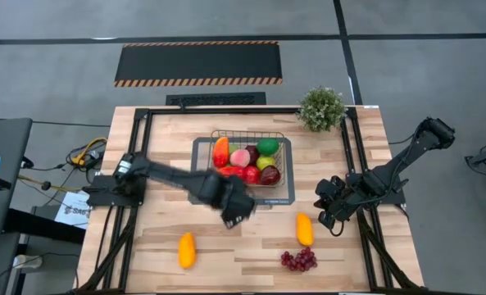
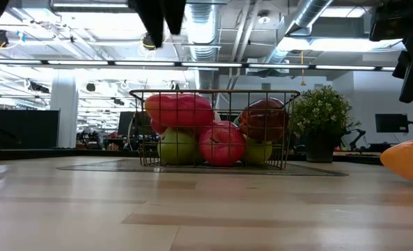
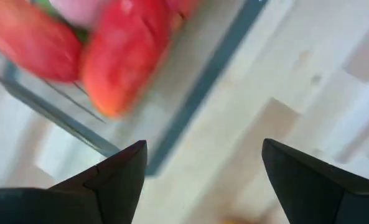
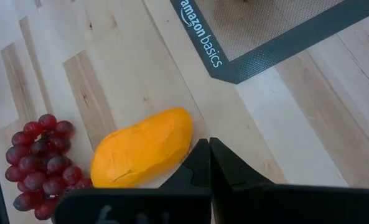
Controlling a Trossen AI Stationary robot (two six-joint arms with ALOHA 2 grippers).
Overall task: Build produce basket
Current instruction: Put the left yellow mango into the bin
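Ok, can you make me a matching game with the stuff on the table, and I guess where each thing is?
Things:
1. grapes
2. potted plant
3. red apple
4. left gripper

Places:
A. inside the wire basket
B. at the table's far edge, beside the right arm's frame
C. above the wood just in front of the basket, open, holding nothing
D. on the wood near the front edge, next to an orange mango

Pairs: 1-D, 2-B, 3-A, 4-C
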